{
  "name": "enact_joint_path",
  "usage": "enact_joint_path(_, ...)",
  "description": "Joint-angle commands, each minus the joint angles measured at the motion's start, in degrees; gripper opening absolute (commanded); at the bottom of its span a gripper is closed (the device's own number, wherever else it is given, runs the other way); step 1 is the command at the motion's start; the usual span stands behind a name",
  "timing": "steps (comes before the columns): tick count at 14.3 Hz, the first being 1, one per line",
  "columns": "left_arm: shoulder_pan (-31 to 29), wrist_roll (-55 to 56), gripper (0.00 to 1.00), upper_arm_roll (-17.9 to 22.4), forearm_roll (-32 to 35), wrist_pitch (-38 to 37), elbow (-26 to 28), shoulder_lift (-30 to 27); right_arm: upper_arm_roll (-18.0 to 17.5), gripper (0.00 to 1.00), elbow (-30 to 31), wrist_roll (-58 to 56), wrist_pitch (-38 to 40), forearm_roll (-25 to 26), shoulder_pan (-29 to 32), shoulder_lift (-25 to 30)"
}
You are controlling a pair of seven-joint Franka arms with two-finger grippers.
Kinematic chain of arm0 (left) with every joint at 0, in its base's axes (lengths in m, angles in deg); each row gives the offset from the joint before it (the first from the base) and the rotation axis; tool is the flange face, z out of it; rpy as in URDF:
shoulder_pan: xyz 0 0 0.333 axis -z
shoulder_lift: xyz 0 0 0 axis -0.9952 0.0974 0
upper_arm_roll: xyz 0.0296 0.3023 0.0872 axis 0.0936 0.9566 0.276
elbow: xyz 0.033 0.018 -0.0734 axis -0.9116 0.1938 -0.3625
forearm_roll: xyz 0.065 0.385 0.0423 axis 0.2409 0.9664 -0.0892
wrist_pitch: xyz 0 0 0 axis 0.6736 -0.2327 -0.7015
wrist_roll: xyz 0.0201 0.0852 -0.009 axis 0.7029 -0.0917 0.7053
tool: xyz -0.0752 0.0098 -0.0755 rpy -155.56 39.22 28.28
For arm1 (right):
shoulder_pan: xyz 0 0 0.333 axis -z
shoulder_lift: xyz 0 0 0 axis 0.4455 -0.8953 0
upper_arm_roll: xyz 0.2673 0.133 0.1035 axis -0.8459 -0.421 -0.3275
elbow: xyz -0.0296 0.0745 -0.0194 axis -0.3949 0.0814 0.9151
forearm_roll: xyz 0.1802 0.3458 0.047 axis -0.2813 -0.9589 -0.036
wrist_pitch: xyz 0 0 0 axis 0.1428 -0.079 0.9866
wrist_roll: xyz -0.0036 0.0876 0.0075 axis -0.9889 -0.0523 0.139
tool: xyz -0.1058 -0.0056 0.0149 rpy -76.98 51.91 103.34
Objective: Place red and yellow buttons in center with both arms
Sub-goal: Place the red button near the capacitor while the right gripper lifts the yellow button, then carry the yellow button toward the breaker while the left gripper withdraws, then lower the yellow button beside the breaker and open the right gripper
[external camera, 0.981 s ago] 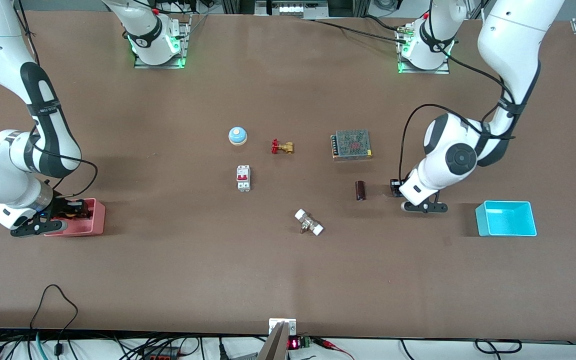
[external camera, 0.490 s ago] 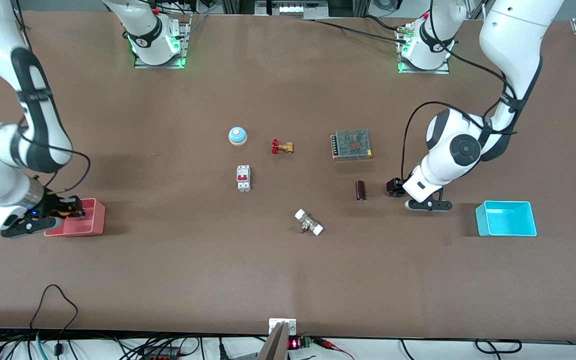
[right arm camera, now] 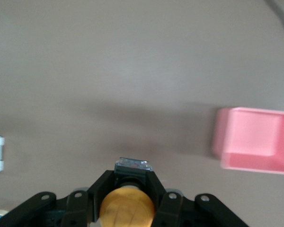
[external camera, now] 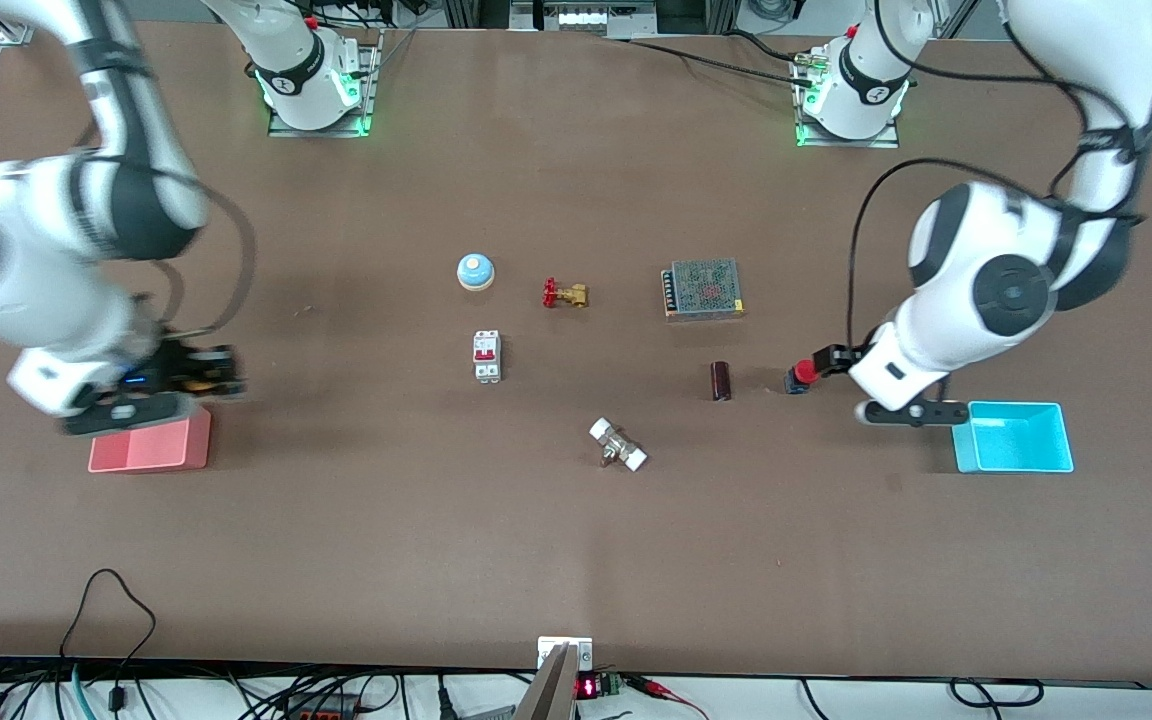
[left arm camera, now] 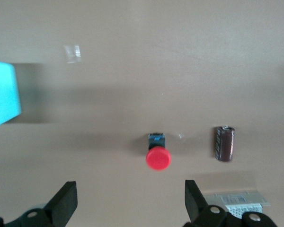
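Front view – change: left gripper [external camera: 826, 362] has let go of the red button [external camera: 800, 375] and lifted off vs. half a sec ago; the button now sits on the brown table [external camera: 386, 540], just beside the jaws, toward the left arm's end.
Front view – change 2: right gripper [external camera: 198, 368] has come up out of the pink bin [external camera: 150, 452] w/ the yellow button, now hanging over the table by the bin's rim.
Front view – meaning: red button looks set down, though off true centre; yellow button picked and prob. en route to centre. Roughly half done, by my reading.
Front view – count: 2 arms, 2 bins (1 pink, 1 blue bin [external camera: 1013, 437]), 1 bell [external camera: 475, 271], 1 brass valve [external camera: 565, 294], 1 breaker [external camera: 487, 356], 1 mesh box [external camera: 704, 289], 1 dark cylinder [external camera: 721, 381], 1 white-capped fitting [external camera: 618, 445].
Left wrist view – jaws: spread wide, nothing between them.
Left wrist view – red button [left arm camera: 157, 154]: on the table, centred ahead of the open jaws, clear of both fingers [left arm camera: 62, 205]. Dark cylinder [left arm camera: 224, 143] near it; blue bin [left arm camera: 2, 94] well apart.
Left wrist view – count: 1 button, 1 cylinder, 1 bin.
Right wrist view – jaws: closed on the yellow button [right arm camera: 127, 207], cap facing camera, body pinched between both fingers [right arm camera: 100, 189].
Right wrist view – pink bin [right arm camera: 255, 141]: below and off to one side of the jaws, no contact.
Right wrist view – count: 1 button, 1 bin.
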Motion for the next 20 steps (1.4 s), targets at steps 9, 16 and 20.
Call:
enact_joint_path(9, -1.94, -16.87, 1.0, 5.02, -3.0, -21.02, -14.78, -7.74, 0.68, 0.28, 4.71, 13.35, -15.61, 1.2, -10.42, -11.15)
enact_joint_path(16, 7.33, -24.26, 1.0, 17.46, -1.87, -11.44, 2.12, -21.66, 0.68, 0.33, 4.54, 13.35, -17.11, 1.46, -10.33, -13.01)
enact_joint_path(20, 5.65, -24.44, 1.0, 17.28, -1.87, -11.34, 2.04, -22.01, 0.68, 0.39, 4.36, 13.26, -17.81, 1.46, -10.42, -13.62)
